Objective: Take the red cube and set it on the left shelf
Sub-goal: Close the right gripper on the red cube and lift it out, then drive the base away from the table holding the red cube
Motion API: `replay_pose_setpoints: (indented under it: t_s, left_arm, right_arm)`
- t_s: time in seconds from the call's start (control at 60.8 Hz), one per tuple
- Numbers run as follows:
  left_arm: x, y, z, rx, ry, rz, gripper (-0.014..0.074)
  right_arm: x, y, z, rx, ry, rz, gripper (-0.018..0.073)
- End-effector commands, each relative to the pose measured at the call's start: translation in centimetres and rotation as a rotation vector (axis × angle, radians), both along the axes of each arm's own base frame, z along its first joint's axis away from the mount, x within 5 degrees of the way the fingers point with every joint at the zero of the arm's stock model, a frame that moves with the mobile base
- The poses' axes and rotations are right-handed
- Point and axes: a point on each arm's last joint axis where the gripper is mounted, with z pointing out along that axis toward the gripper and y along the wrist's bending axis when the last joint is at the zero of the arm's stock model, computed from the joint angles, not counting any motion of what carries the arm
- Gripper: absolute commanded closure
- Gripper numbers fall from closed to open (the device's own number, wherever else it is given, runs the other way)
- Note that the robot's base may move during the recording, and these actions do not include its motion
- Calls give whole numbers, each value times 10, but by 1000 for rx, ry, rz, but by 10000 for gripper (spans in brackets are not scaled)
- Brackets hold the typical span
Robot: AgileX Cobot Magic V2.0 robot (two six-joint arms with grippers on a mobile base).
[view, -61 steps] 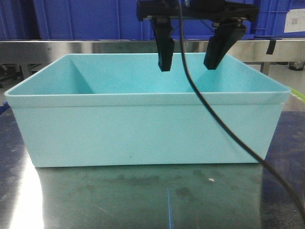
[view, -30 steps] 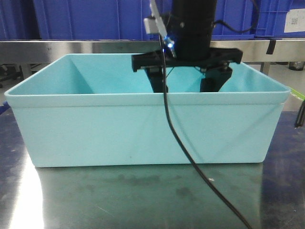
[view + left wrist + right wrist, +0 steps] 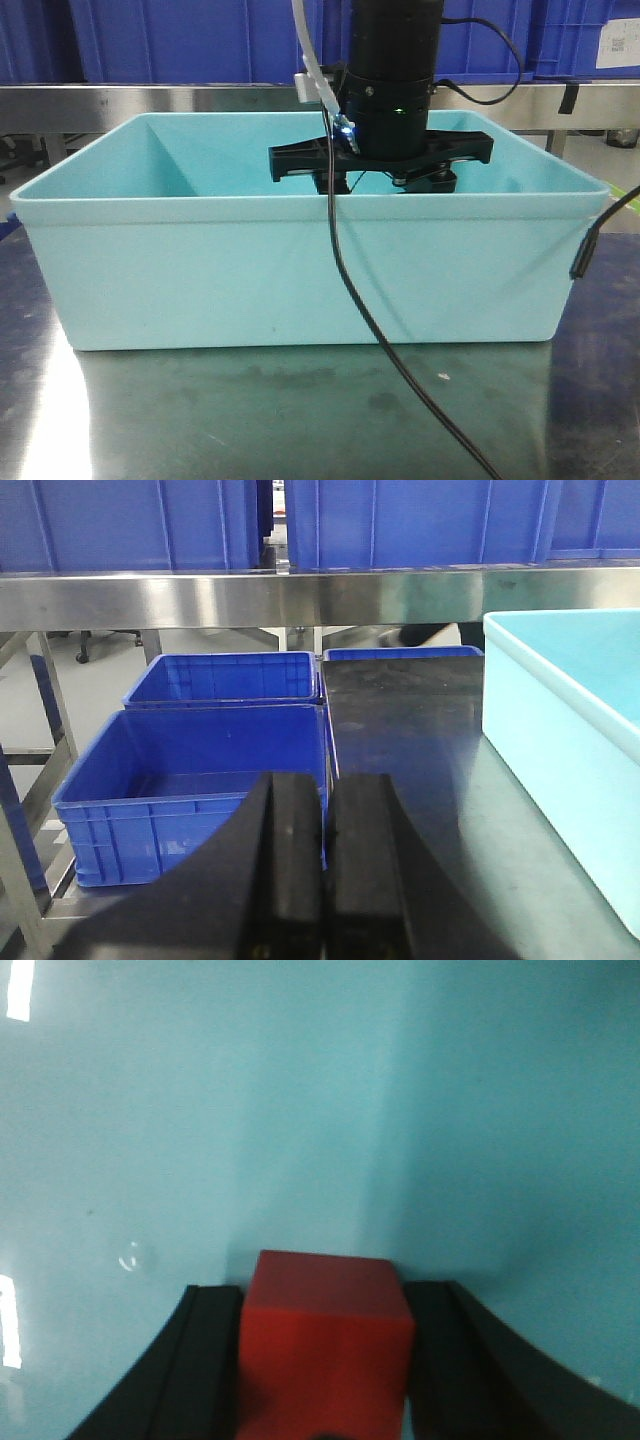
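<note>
The red cube [image 3: 325,1350] rests on the floor of the teal bin [image 3: 300,270], seen only in the right wrist view. My right gripper [image 3: 325,1295] is lowered into the bin, and its black fingers [image 3: 210,1340] press against both sides of the cube. In the front view the right gripper [image 3: 380,185] dips behind the bin's front wall, which hides the fingertips and the cube. My left gripper [image 3: 325,790] is shut and empty, above the dark tabletop's left edge. The left shelf [image 3: 250,600] is a brushed steel rail across the back; it also shows in the front view [image 3: 150,100].
Open blue crates [image 3: 200,780] sit low to the left of the dark tabletop [image 3: 420,740]. More blue crates [image 3: 420,520] stand on the shelf. A black cable [image 3: 400,370] hangs from the right arm across the bin's front. The bin's corner shows in the left wrist view [image 3: 570,710].
My right gripper has come down from above the bin into it, and its jaws have gone from wide open to closed around the cube. The left arm shows no earlier frame.
</note>
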Motion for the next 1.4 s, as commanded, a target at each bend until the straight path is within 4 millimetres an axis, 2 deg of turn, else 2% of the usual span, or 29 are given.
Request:
replay_pose_setpoints:
  t_s: [0.0, 0.115, 0.313, 0.444, 0.527, 0.658, 0.79, 0.955, 1.086, 1.383]
  left_arm:
    - [0, 0, 1, -9, -79, -8, 495]
    - [0, 0, 1, -9, -79, -8, 495]
    - [0, 0, 1, -9, -79, -8, 495]
    - [0, 0, 1, -9, -79, -8, 495]
    - [0, 0, 1, -9, -79, -8, 495]
    - [0, 0, 1, -9, -79, -8, 495]
    - [0, 0, 1, -9, -79, -8, 495]
    - [0, 0, 1, -9, -79, -8, 495]
    - [0, 0, 1, -9, -79, -8, 495]
    - [0, 0, 1, -9, -79, -8, 495]
  right_arm:
    - [-2, -3, 46, 78, -124, -3, 412]
    - [-9, -8, 71, 120, -189, 0, 412]
    - [-34, -24, 136, 189, -355, 66, 412]
    - [-61, -39, 177, 203, -461, 152, 412]
    - [-85, -56, 203, 212, -546, 193, 412]
    - [-115, -78, 220, 214, -646, 210, 412]
    - [-151, -104, 219, 220, -735, 219, 412]
    - [-190, -131, 200, 229, -808, 233, 412]
    - [-218, -148, 176, 254, -856, 244, 412]
    - [-278, -185, 145, 355, -1055, 247, 412]
